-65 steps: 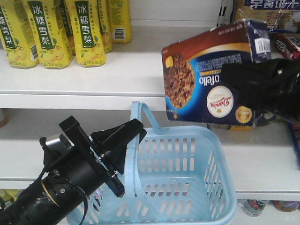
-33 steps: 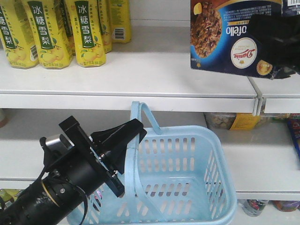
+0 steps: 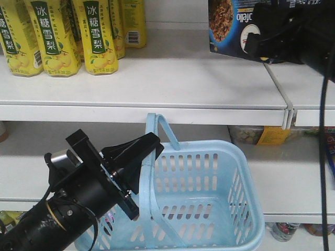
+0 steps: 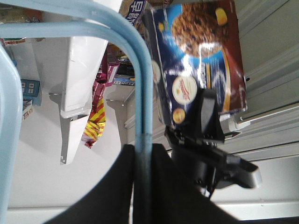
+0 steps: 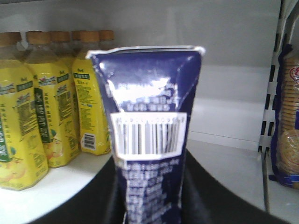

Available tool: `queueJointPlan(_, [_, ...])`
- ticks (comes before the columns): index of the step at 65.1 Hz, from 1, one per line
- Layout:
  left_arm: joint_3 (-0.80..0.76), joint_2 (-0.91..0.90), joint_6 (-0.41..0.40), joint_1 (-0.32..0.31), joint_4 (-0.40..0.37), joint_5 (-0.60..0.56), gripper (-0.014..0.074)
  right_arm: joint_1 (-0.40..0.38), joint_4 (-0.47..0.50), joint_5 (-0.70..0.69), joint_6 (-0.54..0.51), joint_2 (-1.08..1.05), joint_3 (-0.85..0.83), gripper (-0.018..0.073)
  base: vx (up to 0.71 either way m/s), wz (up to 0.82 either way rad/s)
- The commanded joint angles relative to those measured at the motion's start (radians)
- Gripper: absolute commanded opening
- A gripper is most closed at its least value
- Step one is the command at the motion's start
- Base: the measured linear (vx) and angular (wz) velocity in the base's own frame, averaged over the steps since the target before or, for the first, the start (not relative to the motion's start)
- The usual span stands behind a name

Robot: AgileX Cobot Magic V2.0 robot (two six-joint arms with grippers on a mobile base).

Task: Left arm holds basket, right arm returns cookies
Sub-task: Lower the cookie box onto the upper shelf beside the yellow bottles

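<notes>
The light blue basket point(image 3: 204, 198) hangs empty in front of the lower shelf. Its hoop handle point(image 4: 142, 88) is pinched in my left gripper point(image 3: 144, 157), which is shut on it at the basket's left side. The cookies carton point(image 3: 230, 26), dark navy with a cookie picture, is up at the top right above the upper shelf. My right gripper point(image 3: 293, 31) is shut on it. In the right wrist view the carton's narrow barcode side point(image 5: 149, 135) stands between the two black fingers point(image 5: 210, 196). The left wrist view shows the cookies point(image 4: 196, 60) held from below by the right gripper point(image 4: 208, 135).
Yellow pear-drink bottles point(image 3: 57, 36) crowd the upper shelf's left part. A white shelf divider point(image 3: 277, 89) runs on the right. A bag of pale round biscuits point(image 5: 285, 135) sits past the divider. Snack packs point(image 3: 259, 135) lie on the lower shelf behind the basket.
The right gripper has carried the cookies up and slightly right, from just above the basket to over the upper shelf. The left arm and basket have not moved.
</notes>
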Motion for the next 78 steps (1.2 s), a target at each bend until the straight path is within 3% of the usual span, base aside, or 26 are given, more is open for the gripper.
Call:
queueJointPlan(1, [-0.028, -0.04, 0.002, 0.002, -0.045, -0.256, -0.0003, -0.007, -0.001, -0.182, -0.014, 0.026, -0.032, -0.0005, 0.0, 0.0])
queueJointPlan(27, [-0.028, -0.04, 0.002, 0.002, -0.045, -0.256, -0.0003, -0.007, -0.001, -0.346, -0.025, 0.207, -0.032, -0.0005, 0.0, 0.0])
queueJointPlan(78, [-0.028, -0.04, 0.002, 0.002, -0.045, -0.256, -0.0003, -0.004, -0.016, -0.297, -0.016, 0.295, -0.029, 0.0003, 0.0, 0.0])
